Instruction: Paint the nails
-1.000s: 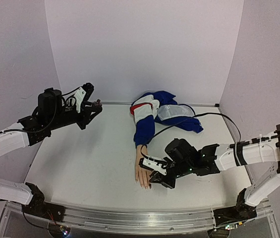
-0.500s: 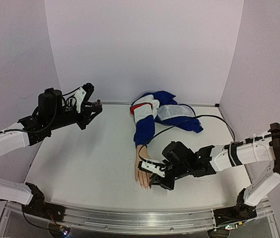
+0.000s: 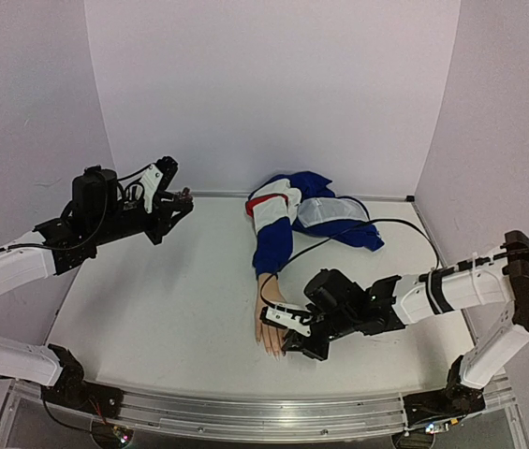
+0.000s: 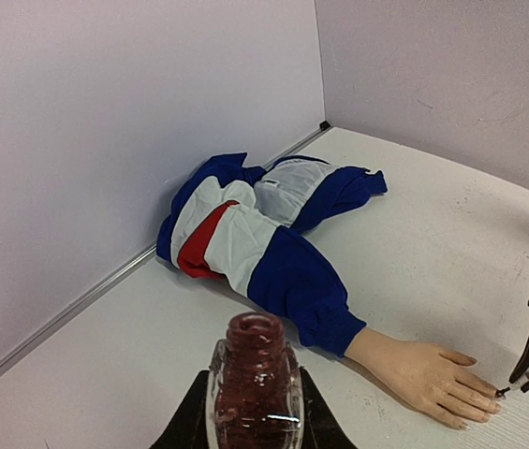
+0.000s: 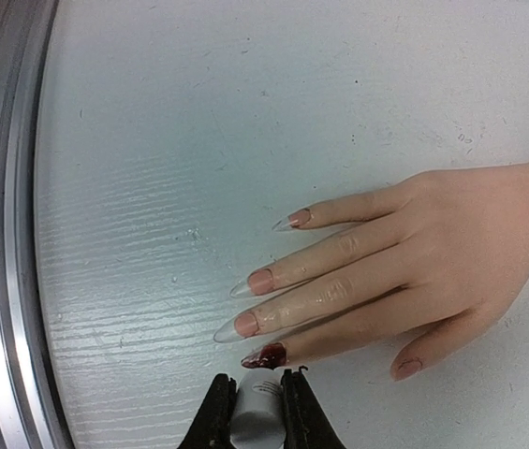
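The right arm is stretched low across the table (image 3: 152, 309) from 3 o'clock toward 9 o'clock, forearm nearly level. The right gripper (image 3: 289, 329) is brought down beside the fingertips of the mannequin hand (image 3: 268, 327). Its jaws are clamped on a grey cap (image 5: 257, 409), a small smooth cylinder pinched between the black fingers. The left arm is held raised at 10 o'clock of the table. The left gripper (image 3: 179, 198) is closed around a polish bottle (image 4: 256, 379) of clear glass, held upright with its threaded neck open and dark-red liquid inside.

The mannequin hand is laid palm down, with matte, pale skin-toned fingers pointing toward 6 o'clock in the top view. The nails (image 5: 248, 324) are long, pointed ovals. In the right wrist view, three are seen in natural glossy pink, and the one nearest the cap is coated dark red. The thumbnail is marked only faintly. The cap's end is seen just at 6 o'clock of the red nail; whether bristles touch it cannot be told. A crumpled blue, white and red jacket (image 3: 292, 217) of thin shiny fabric is spread at 12 o'clock of the hand, its sleeve covering the wrist.

Compared with a second ago, the right arm has been shifted slightly toward 9 o'clock, closer to the fingertips. The left arm and bottle are unchanged.
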`<state>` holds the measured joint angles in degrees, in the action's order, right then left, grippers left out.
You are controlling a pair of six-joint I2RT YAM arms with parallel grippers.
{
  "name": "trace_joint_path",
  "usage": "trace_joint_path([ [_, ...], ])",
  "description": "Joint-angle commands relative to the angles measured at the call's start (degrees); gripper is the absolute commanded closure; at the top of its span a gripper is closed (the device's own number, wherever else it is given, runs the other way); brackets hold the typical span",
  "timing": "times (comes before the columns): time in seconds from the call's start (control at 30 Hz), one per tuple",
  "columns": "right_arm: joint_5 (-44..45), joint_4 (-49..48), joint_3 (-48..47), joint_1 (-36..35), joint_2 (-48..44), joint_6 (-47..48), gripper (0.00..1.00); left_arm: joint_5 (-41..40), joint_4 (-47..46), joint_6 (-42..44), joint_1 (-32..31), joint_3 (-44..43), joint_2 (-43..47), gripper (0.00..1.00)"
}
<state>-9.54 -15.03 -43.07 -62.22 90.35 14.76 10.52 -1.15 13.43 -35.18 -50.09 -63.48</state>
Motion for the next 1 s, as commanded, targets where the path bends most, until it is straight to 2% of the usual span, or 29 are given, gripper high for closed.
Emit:
trace_joint_path([
  [0.0,-0.05,0.52,-2.16,-0.43,0.46,0.18,1.00,0.64,-3.84,-0.44,0.29,-1.59,0.55,1.00],
  [0.97,0.00,1.54,-2.99,-0.54,1.99,0.10,1.00,1.17,-3.78,-0.63,0.46,-1.68,0.59,1.00],
])
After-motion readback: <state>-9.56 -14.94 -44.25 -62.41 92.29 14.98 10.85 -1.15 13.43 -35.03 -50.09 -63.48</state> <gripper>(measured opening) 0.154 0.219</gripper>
